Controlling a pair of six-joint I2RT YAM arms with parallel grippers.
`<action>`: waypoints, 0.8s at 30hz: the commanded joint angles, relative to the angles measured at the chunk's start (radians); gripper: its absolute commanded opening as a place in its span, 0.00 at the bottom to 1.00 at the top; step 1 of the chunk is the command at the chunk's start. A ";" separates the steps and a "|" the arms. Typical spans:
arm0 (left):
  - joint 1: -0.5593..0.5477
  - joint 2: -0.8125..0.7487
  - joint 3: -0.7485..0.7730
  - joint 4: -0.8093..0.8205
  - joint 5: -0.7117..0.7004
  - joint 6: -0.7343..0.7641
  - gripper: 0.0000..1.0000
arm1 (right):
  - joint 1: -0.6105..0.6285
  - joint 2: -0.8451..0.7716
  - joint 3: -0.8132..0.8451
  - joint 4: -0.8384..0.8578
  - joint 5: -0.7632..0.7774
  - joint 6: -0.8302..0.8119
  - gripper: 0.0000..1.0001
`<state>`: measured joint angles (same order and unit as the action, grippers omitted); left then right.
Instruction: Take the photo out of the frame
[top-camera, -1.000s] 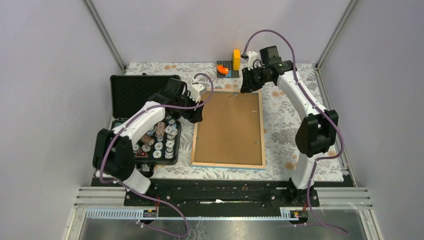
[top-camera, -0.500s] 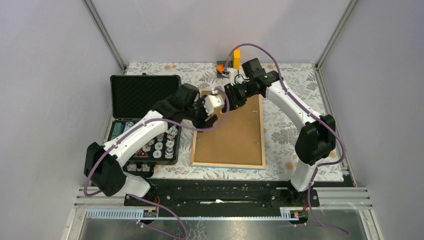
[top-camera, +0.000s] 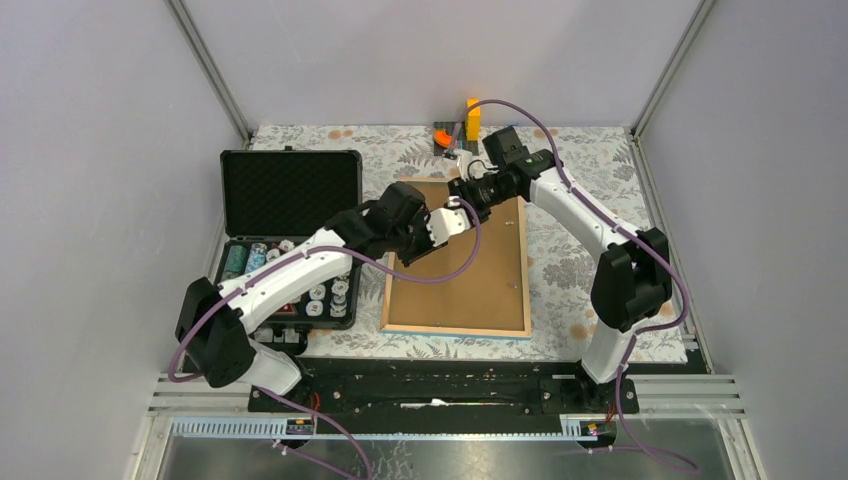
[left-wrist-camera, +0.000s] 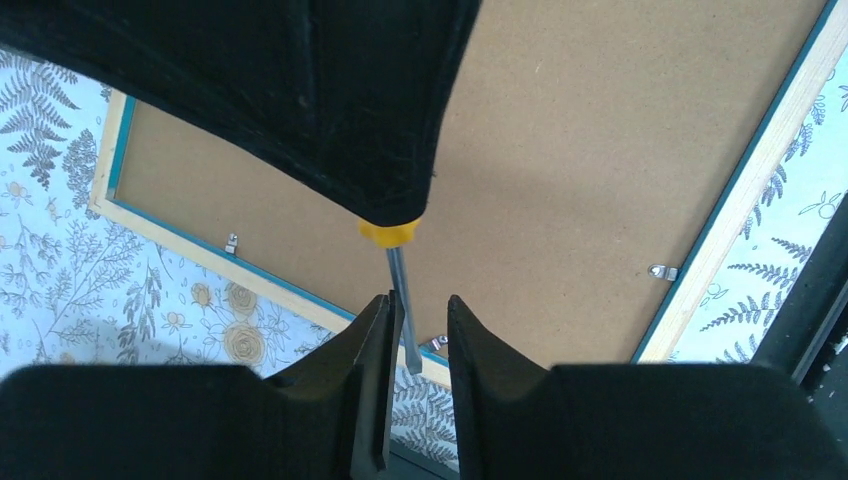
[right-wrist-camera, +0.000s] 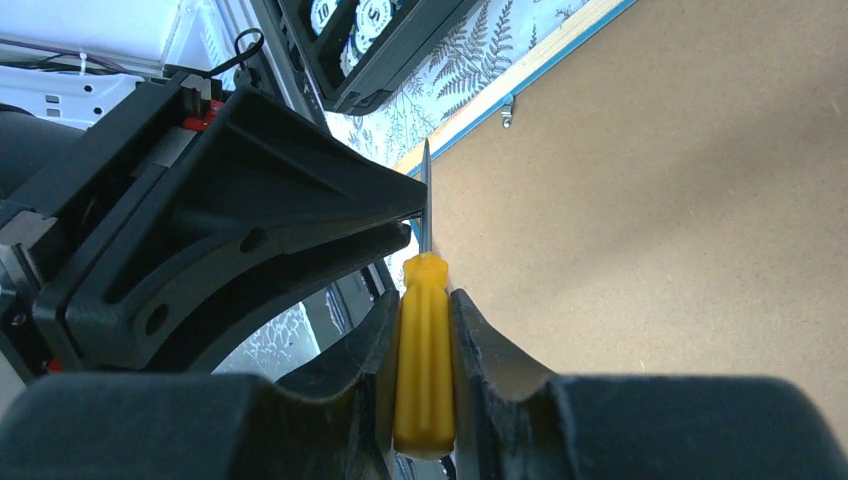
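Nearest the arms, the picture frame (top-camera: 460, 290) lay flat on the bench (top-camera: 580, 250), brown fibreboard back upward. The photo was out of sight, presumably face down beneath that board. Small metal clips (left-wrist-camera: 661, 271) sat along the rim, so nothing had come free. Just above the far half, a handover was on. The left end effector (left-wrist-camera: 418, 330) had its fingers narrowed around the thin steel shaft of a yellow-handled screwdriver (right-wrist-camera: 424, 340), which lay against one finger with a sliver of gap on the other side, so it did not look clamped. Beyond it, the right end effector (right-wrist-camera: 423, 305) was closed firmly on the handle. Here was the danger: if the right let go before the left bit down, the screwdriver would likely drop onto the board. It might then roll off toward the black case (top-camera: 290, 190). Even when gripped, a smooth round shaft between flat pads could swivel under the heavier handle. A pull from either arm while both held on could also drive the tip into the fibreboard and mark it.
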<state>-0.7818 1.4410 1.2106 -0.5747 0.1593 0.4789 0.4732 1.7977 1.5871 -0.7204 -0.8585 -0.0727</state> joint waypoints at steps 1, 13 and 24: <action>-0.013 0.006 0.030 0.032 -0.034 -0.011 0.27 | 0.011 -0.080 -0.012 0.008 -0.066 -0.001 0.00; -0.013 0.000 -0.013 0.033 0.025 -0.073 0.00 | 0.012 -0.115 -0.058 -0.007 -0.095 -0.018 0.00; -0.012 0.031 -0.015 0.053 0.047 -0.111 0.29 | 0.012 -0.121 -0.073 -0.008 -0.103 -0.020 0.00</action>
<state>-0.7914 1.4494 1.1938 -0.5545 0.1776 0.3870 0.4732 1.7409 1.5082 -0.7284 -0.8806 -0.0921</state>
